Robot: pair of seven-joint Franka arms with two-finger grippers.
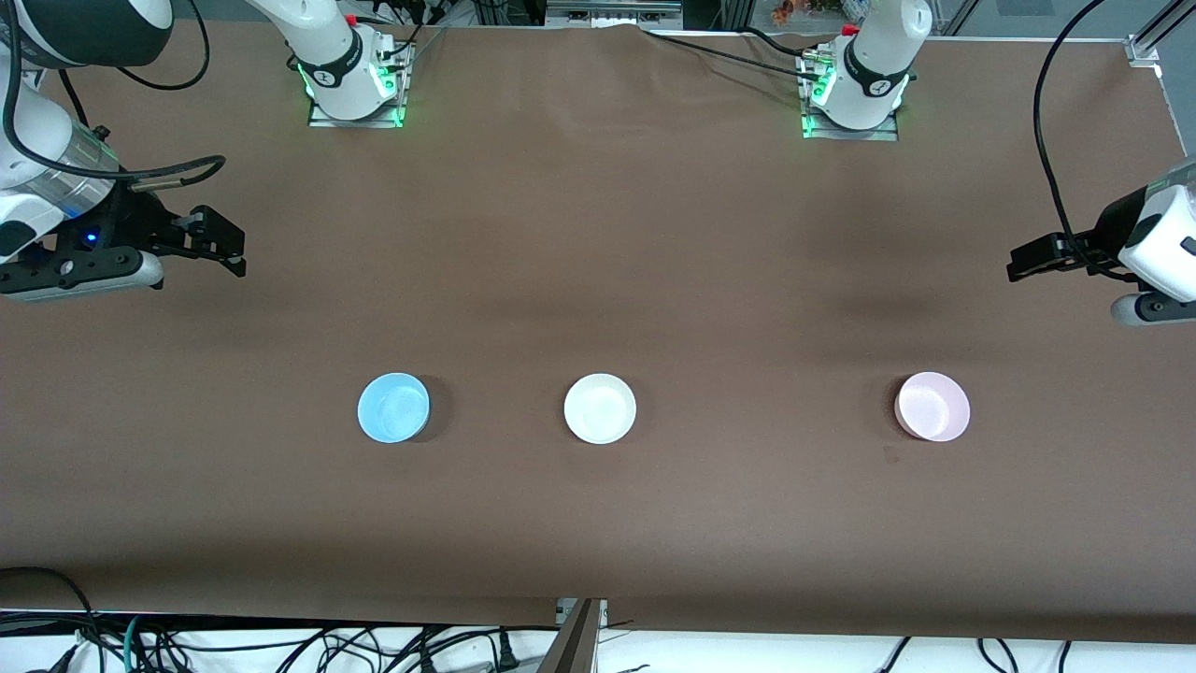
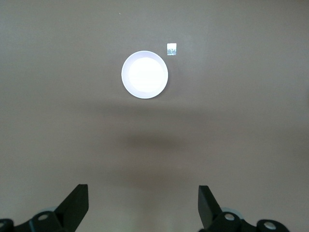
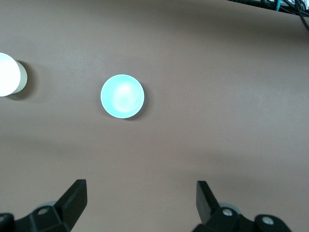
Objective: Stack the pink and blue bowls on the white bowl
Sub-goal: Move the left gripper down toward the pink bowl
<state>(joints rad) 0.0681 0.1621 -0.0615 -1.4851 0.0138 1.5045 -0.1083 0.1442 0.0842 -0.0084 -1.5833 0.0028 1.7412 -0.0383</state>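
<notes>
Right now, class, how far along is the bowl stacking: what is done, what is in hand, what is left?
Nothing is stacked yet. The blue bowl, white bowl and pink bowl sit apart in a row on the table. Nothing is in hand: the left gripper and right gripper wait open and empty above the table's ends. Both stacking steps remain.

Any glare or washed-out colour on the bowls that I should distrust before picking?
Left wrist view: the pale pink round plastic bowl is blown out to near white. Right wrist view: the light blue round plastic bowl has a bright patch inside, and the plain white round plastic bowl is overexposed. Front view: all three colours read true, with soft shadows.
</notes>
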